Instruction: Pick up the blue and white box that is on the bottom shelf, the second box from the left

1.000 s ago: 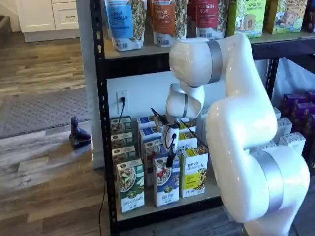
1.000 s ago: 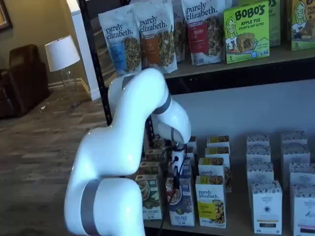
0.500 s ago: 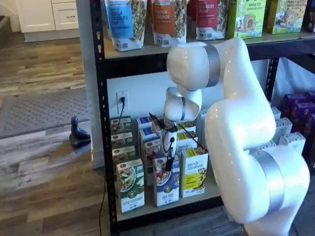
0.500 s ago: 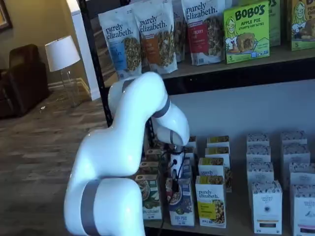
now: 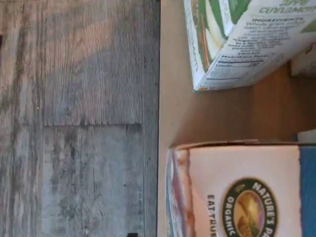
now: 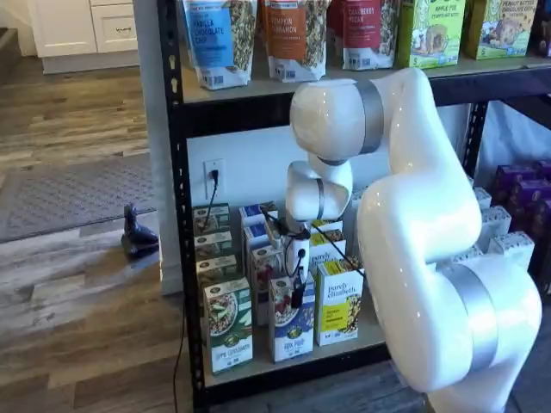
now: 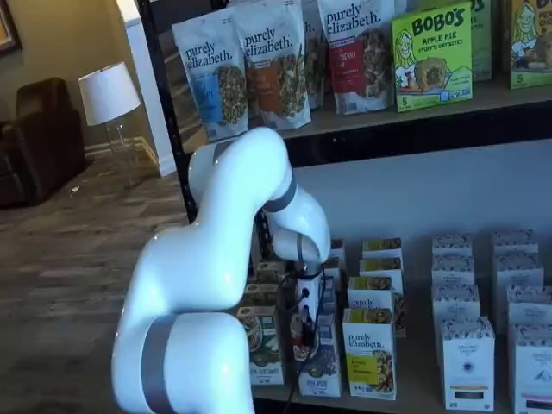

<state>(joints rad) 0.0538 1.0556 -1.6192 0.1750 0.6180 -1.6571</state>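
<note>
The blue and white box (image 6: pixel 289 334) stands upright at the front of the bottom shelf (image 6: pixel 263 364), between a green-and-white carton (image 6: pixel 228 325) and a yellow carton (image 6: pixel 337 301). It also shows in a shelf view (image 7: pixel 317 373) and close up in the wrist view (image 5: pixel 237 192), where its top with the round logo fills the near part. My gripper (image 6: pixel 297 294) hangs right at the box's top edge, and it shows low over the box in a shelf view (image 7: pixel 304 324). Its black fingers show side-on, so no gap can be made out.
More cartons stand in rows behind the front three. White boxes (image 7: pixel 470 362) fill the shelf's right part and purple boxes (image 6: pixel 521 185) sit further right. Pouches (image 6: pixel 293 34) stand on the higher board. My white arm (image 6: pixel 422 241) hides the shelf's right side. Wood floor (image 5: pixel 74 118) lies before the shelf.
My gripper has come down a little, still at the top edge of the front blue and white box. The boxes have not moved.
</note>
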